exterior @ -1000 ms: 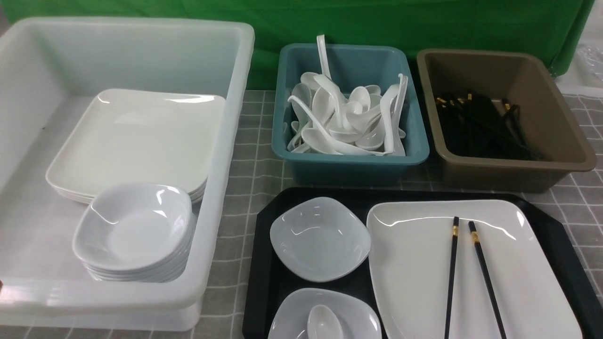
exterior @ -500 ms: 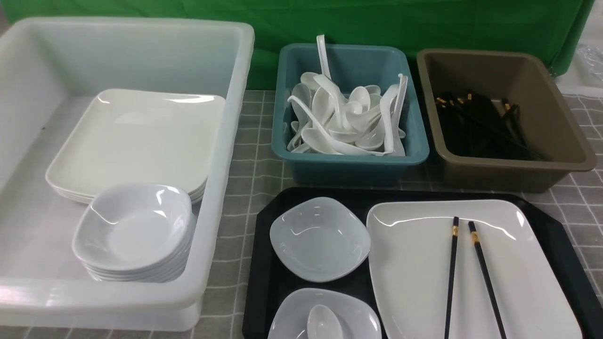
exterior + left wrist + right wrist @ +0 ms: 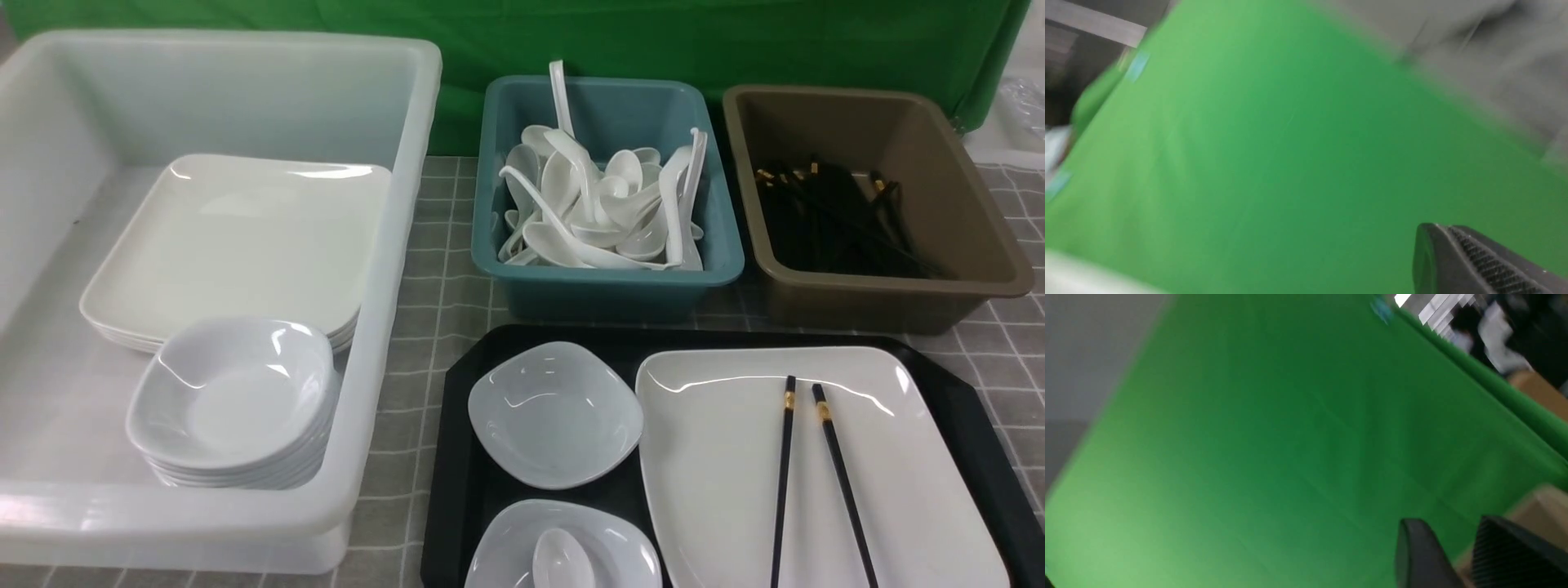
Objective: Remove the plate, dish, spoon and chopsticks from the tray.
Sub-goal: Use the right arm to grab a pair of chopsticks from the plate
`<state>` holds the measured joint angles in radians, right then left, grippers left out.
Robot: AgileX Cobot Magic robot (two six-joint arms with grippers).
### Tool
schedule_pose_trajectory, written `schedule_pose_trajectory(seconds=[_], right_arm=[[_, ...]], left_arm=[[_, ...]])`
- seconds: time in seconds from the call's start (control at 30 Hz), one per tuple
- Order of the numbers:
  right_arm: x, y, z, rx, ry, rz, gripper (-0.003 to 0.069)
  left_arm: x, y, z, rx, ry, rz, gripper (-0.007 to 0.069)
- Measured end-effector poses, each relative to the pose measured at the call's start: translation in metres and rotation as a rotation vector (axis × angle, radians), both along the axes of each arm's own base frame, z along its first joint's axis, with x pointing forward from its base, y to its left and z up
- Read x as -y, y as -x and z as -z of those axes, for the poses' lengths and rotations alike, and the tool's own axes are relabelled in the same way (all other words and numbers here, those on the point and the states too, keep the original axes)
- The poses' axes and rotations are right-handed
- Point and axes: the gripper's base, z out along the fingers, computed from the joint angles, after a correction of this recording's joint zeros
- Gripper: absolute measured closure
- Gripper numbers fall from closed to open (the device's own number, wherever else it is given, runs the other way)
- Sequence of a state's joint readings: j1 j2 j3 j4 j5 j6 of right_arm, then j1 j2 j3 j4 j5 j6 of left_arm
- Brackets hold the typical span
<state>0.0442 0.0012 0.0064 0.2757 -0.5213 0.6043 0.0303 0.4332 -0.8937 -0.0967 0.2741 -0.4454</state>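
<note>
- The left gripper (image 3: 1457,261) shows its two dark fingers together in its wrist view, against a blurred green backdrop (image 3: 1274,163). Its jaws are shut, and nothing is seen in them.
- A white bin (image 3: 392,245) stands on the grey checked cloth (image 3: 441,278), at 9 to 10 o'clock from the tray.
- Inside the bin, a plate stack (image 3: 237,237) lies toward 12 o'clock. A dish stack (image 3: 237,400) sits at 6 o'clock, its far edge overlapping the plates.
- The black tray (image 3: 457,490) lies near the camera, just beside the bin, and its near edge is cut off by the frame.
- The far dish (image 3: 555,412) is on the tray's 10 o'clock corner, upright and empty.
- The near dish (image 3: 612,547) is at the tray's 7 o'clock, partly out of frame. The spoon (image 3: 559,563) lies in it.
- A teal tub (image 3: 612,298) at the tray's 12 o'clock holds a spoon heap (image 3: 588,204).
- The plate (image 3: 718,457) fills the tray's 3 o'clock half, just beside both dishes.
- The chopsticks (image 3: 784,474) lie across the plate, close together. Their gold-banded ends point to 12 o'clock and their tips run off toward 6.
- A brown tub (image 3: 955,212) at the tray's 1 o'clock holds black sticks (image 3: 833,216).
- The right gripper (image 3: 1449,522) has its two dark fingers a little apart, with backdrop showing between them. It holds nothing.
</note>
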Motion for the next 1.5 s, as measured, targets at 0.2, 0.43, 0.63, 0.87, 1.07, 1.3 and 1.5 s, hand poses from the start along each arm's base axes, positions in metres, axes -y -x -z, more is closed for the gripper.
schedule_pose_trajectory(seconds=[0.2, 0.43, 0.63, 0.87, 1.07, 1.3, 1.5], right_arm=[[-0.008, 0.004, -0.027, -0.052, 0.089, -0.074, 0.0446], [-0.018, 0.004, -0.138, -0.487, 0.563, -0.224, 0.0627], [-0.039, -0.035, -0.175, -0.895, 0.882, -0.414, 0.0631], [-0.077, -0.104, -0.145, -1.246, 1.064, -0.467, 0.0632], [-0.078, -0.177, -0.086, -1.559, 0.959, -0.612, 0.0638], [-0.067, -0.22, -0.042, -1.682, 0.752, -0.743, 0.0515], [-0.075, -0.246, -0.009, -1.705, 0.746, -0.724, 0.009]], left_arm=[[0.011, -0.064, 0.017, -0.64, -0.238, 0.155, 0.0603], [0.019, -0.144, 0.059, -0.989, -0.359, 0.365, 0.0611], [0.059, -0.173, 0.061, -1.075, -0.514, 0.563, 0.0624], [0.153, -0.169, 0.072, -1.055, -0.833, 0.844, 0.0624], [0.224, -0.148, 0.097, -0.994, -1.053, 1.018, 0.0624], [0.252, -0.142, 0.111, -0.874, -1.177, 1.131, 0.0624], [0.265, -0.151, 0.109, -0.736, -1.142, 1.107, 0.0622]])
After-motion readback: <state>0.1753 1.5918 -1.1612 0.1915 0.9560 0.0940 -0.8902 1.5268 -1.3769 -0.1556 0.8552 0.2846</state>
